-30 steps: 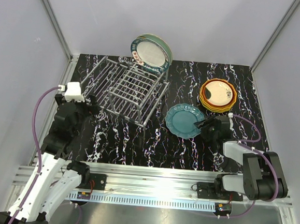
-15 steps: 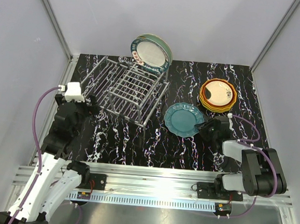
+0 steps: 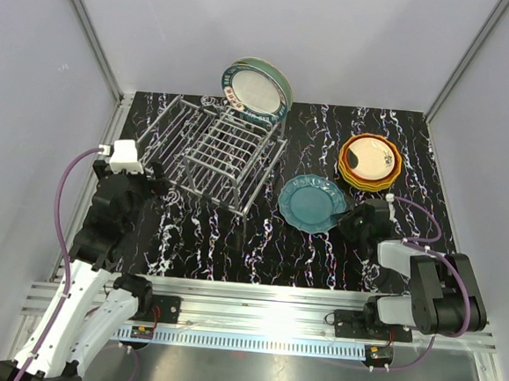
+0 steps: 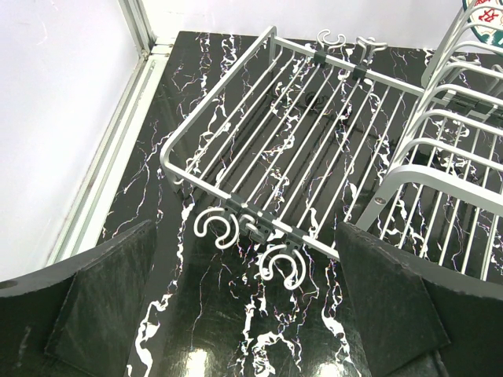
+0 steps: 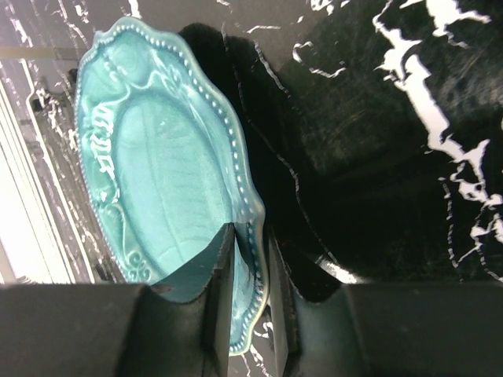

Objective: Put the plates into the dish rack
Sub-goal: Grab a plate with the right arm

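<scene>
Though wider before, hand astride plate

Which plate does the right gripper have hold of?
The dark teal plate lying by itself, rim pinched by the right gripper; the rest are in the stack behind it or upright in the dish rack.

Dark teal plate, scalloped and bead-edged, lies flat, its near rim pinched between the right gripper's jaws. Just beyond those jaws sits the red-orange stack, cream-centred on top. The silver dish rack is dead ahead of the left gripper's wide-spread jaws, with upright plates at its far end.
</scene>
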Motion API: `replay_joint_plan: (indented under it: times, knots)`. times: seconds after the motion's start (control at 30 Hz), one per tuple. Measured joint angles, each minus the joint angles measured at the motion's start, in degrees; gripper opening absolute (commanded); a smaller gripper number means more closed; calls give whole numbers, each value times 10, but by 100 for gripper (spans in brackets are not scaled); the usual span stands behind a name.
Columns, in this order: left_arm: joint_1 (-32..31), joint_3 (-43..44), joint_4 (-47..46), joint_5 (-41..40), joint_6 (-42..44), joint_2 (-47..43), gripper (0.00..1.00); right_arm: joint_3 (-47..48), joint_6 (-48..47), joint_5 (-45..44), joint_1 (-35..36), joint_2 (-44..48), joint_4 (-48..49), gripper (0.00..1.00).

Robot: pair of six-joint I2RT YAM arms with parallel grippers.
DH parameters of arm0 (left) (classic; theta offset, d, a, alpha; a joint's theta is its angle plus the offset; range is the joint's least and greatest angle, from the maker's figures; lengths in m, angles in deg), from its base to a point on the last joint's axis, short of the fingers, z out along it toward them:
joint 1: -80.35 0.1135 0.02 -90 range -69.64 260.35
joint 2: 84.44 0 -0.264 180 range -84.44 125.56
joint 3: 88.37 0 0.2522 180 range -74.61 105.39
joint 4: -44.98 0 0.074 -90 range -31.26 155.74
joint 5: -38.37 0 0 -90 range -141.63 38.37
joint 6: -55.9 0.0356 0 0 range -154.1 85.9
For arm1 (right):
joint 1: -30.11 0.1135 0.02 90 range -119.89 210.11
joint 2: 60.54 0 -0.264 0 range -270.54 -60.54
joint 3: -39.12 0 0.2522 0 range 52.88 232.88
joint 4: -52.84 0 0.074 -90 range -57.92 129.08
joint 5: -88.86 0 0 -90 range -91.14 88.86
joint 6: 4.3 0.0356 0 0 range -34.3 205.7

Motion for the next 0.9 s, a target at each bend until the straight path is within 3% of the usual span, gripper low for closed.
replay_joint_plan:
  times: [0.9]
  knots:
    - [0,0,1,0,0,-3,99,-19,-33,9,0,111,-16,10]
